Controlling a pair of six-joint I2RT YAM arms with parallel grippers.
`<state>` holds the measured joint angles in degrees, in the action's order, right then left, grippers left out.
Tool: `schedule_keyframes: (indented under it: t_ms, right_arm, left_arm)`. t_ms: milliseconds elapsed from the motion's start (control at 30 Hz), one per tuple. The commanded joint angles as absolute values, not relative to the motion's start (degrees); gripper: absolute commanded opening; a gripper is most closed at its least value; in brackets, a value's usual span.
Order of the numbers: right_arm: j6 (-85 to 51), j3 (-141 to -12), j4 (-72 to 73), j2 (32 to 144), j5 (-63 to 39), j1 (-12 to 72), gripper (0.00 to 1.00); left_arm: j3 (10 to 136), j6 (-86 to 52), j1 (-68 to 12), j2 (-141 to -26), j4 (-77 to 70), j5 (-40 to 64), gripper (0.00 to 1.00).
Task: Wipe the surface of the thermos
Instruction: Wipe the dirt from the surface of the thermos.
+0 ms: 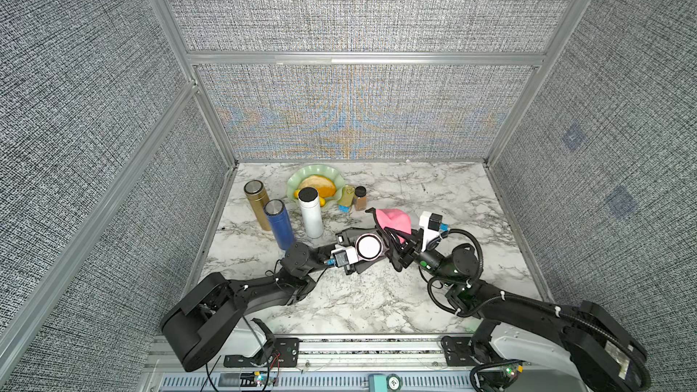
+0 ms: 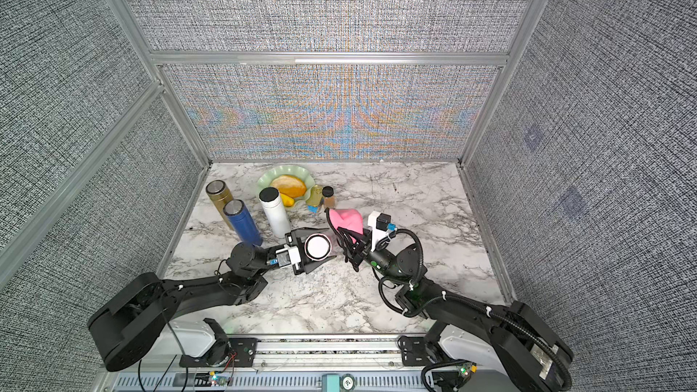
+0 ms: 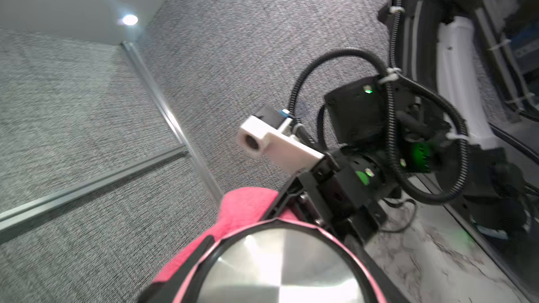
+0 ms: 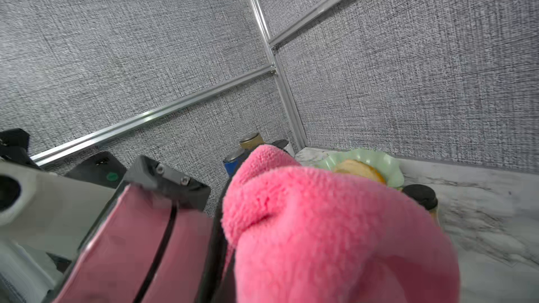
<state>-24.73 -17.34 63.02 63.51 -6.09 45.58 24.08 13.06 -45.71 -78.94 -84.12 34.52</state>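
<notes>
The pink thermos [image 1: 369, 247] is held near the middle of the table [image 1: 377, 307], clamped in the left gripper [image 1: 380, 255]. A pink cloth [image 1: 394, 221] is pinched tight in the right gripper [image 1: 375, 216], right up against it. In both top views only a pale lid [image 2: 317, 247] is seen; its brushed metal is shown by the left wrist view.

Both top views look down on the whole table [image 1: 377, 296]; wrist cameras sit close, facing the walls [image 4: 116, 39].
</notes>
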Motion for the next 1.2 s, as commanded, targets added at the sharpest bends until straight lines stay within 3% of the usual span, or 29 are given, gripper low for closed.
schedule_keyframes:
  t_ms: [0, 133, 400, 500, 633, 800, 900, 1167]
  right_arm:
    - [-23.51, -14.53, 63.86, 68.15, -1.00, 47.21, 0.00]
    - [-23.70, -13.98, 72.20, 74.39, -2.84, 47.88, 0.00]
    - [-13.50, -25.23, 47.70, 57.69, -0.20, 53.37, 0.00]
    - [-12.00, -27.11, 47.72, 59.22, 0.98, 56.14, 0.00]
    - [-13.33, -27.25, 52.96, 69.92, 5.31, 57.57, 0.00]
    - [-16.45, -22.75, 65.22, 79.65, 8.49, 57.80, 0.00]
    - [-14.88, -25.07, 62.39, 78.00, 8.70, 58.94, 0.00]
    - [-6.35, -35.69, 52.92, 72.75, 13.10, 62.27, 0.00]
  left_arm:
    - [24.49, 2.50, -45.70, -79.97, -95.93, 23.23, 0.00]
    - [26.30, -5.43, -45.70, -80.15, -94.57, 16.59, 0.00]
    - [26.46, -14.63, -45.76, -77.70, -93.94, 13.42, 0.00]
    - [27.15, -16.88, -45.79, -76.20, -89.71, 11.46, 0.00]
    - [29.68, -20.49, -45.79, -72.50, -78.30, 7.85, 0.00]
    - [37.45, -25.74, -46.05, -67.50, -52.84, -2.78, 0.00]
    - [42.76, -30.23, -46.19, -67.65, -40.42, -6.59, 0.00]
    - [49.00, -37.18, -47.00, -68.99, -26.55, -14.65, 0.00]
